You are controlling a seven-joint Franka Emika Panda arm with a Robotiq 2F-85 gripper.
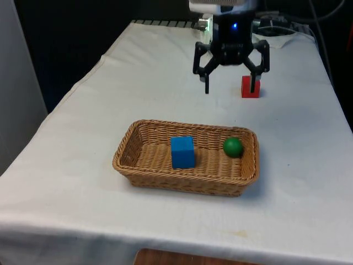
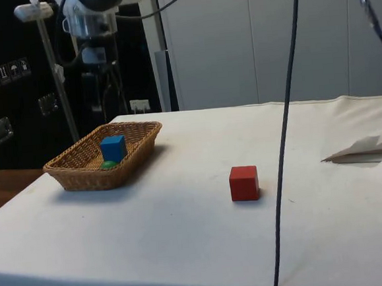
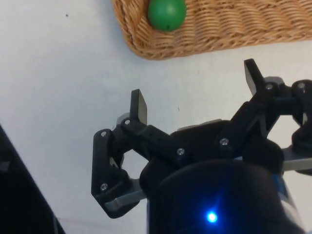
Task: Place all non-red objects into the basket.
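While my jaws (image 1: 230, 87) hang spread wide with nothing between them, I hover above the bench (image 1: 83, 182) beyond the wicker basket (image 1: 144, 173). Taking the basket as the centre of a clock in the front view, I sit at about one o'clock, well apart from its far rim. A blue cube (image 1: 182, 152) stands inside the basket near its middle, and a green ball (image 1: 233, 147) rests inside too, at about three o'clock from the cube and close to the far wall. In the wrist view the ball (image 3: 166, 13) lies just inside the woven rim (image 3: 204, 46), and my two fingers (image 3: 139, 105) stand far apart over bare white cloth. A red cube (image 1: 250, 87) sits on the bench outside the basket, partly behind my finger on the front view's right.
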